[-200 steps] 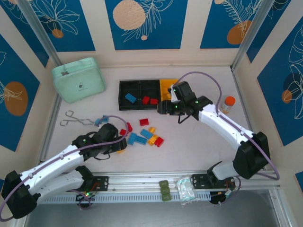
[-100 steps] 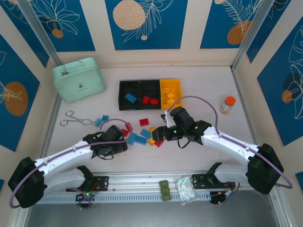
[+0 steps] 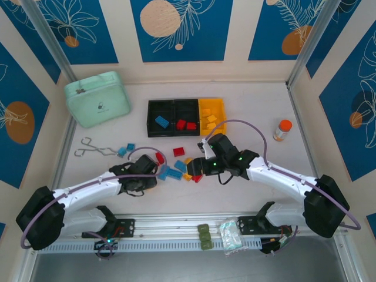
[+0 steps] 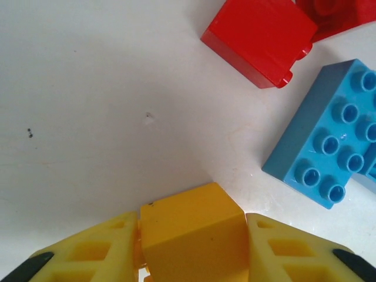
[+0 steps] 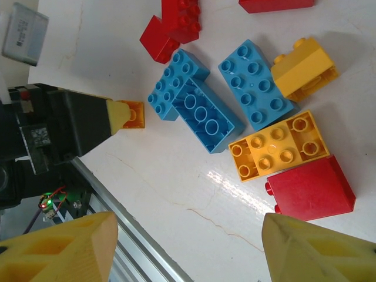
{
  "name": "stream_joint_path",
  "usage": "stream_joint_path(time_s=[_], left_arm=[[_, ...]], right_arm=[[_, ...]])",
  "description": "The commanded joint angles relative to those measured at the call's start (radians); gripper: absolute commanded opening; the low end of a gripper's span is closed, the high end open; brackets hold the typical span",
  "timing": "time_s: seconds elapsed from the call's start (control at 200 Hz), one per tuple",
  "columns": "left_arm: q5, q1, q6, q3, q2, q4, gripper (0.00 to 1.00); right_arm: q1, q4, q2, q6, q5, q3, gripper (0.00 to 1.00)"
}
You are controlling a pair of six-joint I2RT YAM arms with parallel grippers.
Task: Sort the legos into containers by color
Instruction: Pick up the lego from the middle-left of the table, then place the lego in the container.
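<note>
Probably a robotics lab cell, white table [image 3: 254, 101] boxed by blue leaf-print panels [image 3: 205, 23], aluminium rail [image 3: 170, 228] along front

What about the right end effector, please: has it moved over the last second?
Yes. The right end effector has come nearer, away from the yellow-orange bin, and is now over the loose legos.

Fixed camera, above and behind my bases, faces down over the whole table [image 3: 247, 103]. My left wrist camera hovers close over the tabletop, looking past my left fingers [image 4: 88, 255]. My right wrist camera looks down from higher, between my right fingers [image 5: 59, 247]. Both wrist views apparently share one blue brick [image 4: 329, 147].
</note>
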Motion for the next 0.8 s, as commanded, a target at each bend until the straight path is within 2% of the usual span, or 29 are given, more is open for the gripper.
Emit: stream_joint_path(time_s=[0.0, 0.18, 0.36, 0.54, 0.795], left_arm=[[-0.032, -0.008, 0.01, -0.011, -0.039, -0.053, 0.38], [-0.029, -0.008, 0.027, 0.012, -0.075, -0.084, 0.39], [-0.023, -0.009, 0.096, 0.12, -0.042, -0.101, 0.4], [0.008, -0.009, 0.17, 0.267, 0.087, -0.054, 0.4], [0.061, -0.008, 0.3, 0.568, 0.358, -0.02, 0.41]], right_arm=[[0.008, 0.014, 0.012, 0.009, 0.001, 0.03, 0.66], [0.007, 0.011, 0.002, 0.014, 0.015, 0.031, 0.66], [0.001, 0.0, -0.042, 0.025, 0.048, 0.015, 0.66], [-0.036, -0.047, -0.127, 0.061, 0.124, -0.029, 0.65], [-0.161, -0.169, -0.334, 0.14, 0.216, -0.132, 0.66]])
